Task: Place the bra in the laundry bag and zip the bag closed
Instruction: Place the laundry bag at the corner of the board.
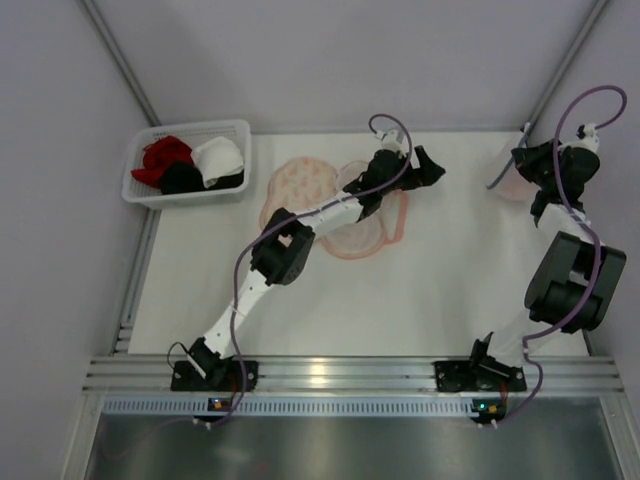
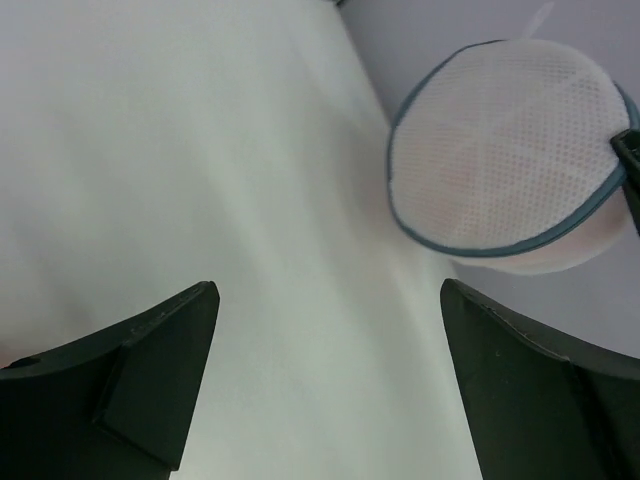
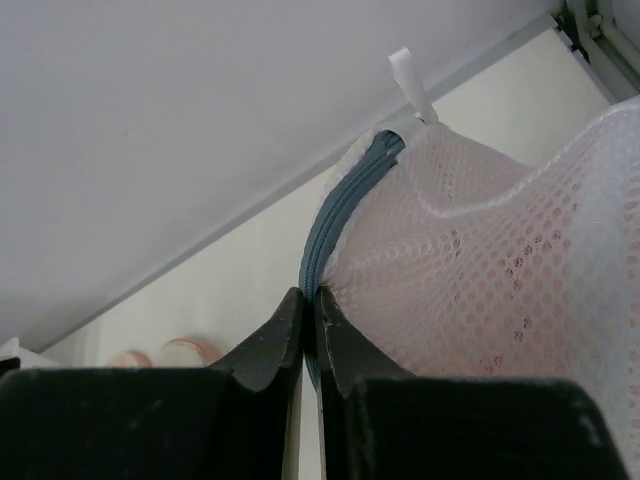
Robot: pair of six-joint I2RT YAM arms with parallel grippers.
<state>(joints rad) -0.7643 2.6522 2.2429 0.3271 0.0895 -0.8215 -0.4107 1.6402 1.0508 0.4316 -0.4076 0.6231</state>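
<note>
Basket (image 1: 185, 198) far left, peach bra (image 1: 300, 185) flat mid-table under my left arm (image 1: 285, 250), left gripper (image 2: 328, 300) jaws wide, empty, over bare table, mesh bag (image 2: 500, 150) far right, right gripper (image 3: 310, 300) pinched shut on its zip (image 3: 335, 220).

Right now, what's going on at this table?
The right gripper is shut on the grey-blue zip rim of a round white mesh laundry bag at the far right of the table. Something pink shows through the mesh. The left gripper is open and empty over bare table. A peach floral item lies flat mid-table, partly under the left arm. Whether the zip is fully closed can't be told.
</note>
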